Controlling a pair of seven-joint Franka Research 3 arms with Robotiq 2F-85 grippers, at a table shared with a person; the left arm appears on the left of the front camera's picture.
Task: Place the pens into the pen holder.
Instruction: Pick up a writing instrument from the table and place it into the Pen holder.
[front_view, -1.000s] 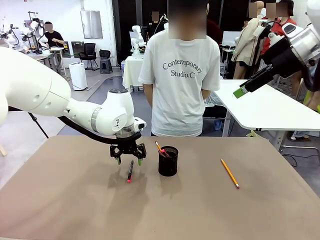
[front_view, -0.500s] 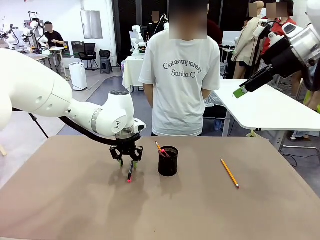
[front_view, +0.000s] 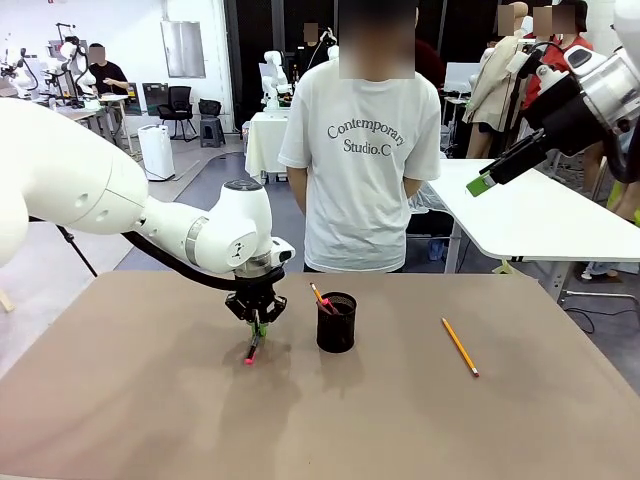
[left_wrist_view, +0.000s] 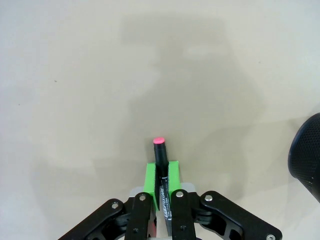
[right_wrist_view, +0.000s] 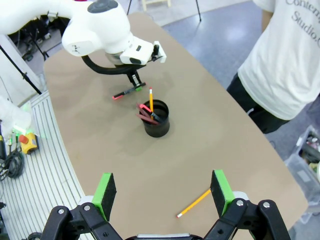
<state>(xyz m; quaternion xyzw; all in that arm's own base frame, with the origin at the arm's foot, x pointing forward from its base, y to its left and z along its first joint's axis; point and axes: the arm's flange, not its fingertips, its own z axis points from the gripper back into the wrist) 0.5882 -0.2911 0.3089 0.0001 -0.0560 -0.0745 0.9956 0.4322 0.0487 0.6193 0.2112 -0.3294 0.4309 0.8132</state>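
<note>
My left gripper (front_view: 259, 321) is shut on the black pen with the pink-red tip (front_view: 252, 345), which tilts down with its tip near the table, left of the pen holder (front_view: 336, 322). In the left wrist view the green pads (left_wrist_view: 148, 177) pinch the black pen (left_wrist_view: 160, 162), its pink end pointing away. The black mesh pen holder (right_wrist_view: 156, 119) holds a pinkish-red pen (front_view: 320, 298) and an orange pencil (right_wrist_view: 150, 98). Another orange-yellow pencil (front_view: 460, 346) lies on the table to the right. My right gripper (right_wrist_view: 163, 191) is open, high above the table.
A person in a white T-shirt (front_view: 361, 150) stands at the far side of the brown table (front_view: 400, 420). A white table (front_view: 530, 215) stands behind on the right. The holder's rim (left_wrist_view: 306, 162) sits at the right edge of the left wrist view.
My left gripper came down over the black pen and shut on it; the pen now tilts, lifted at its far end. The right arm has not moved.
</note>
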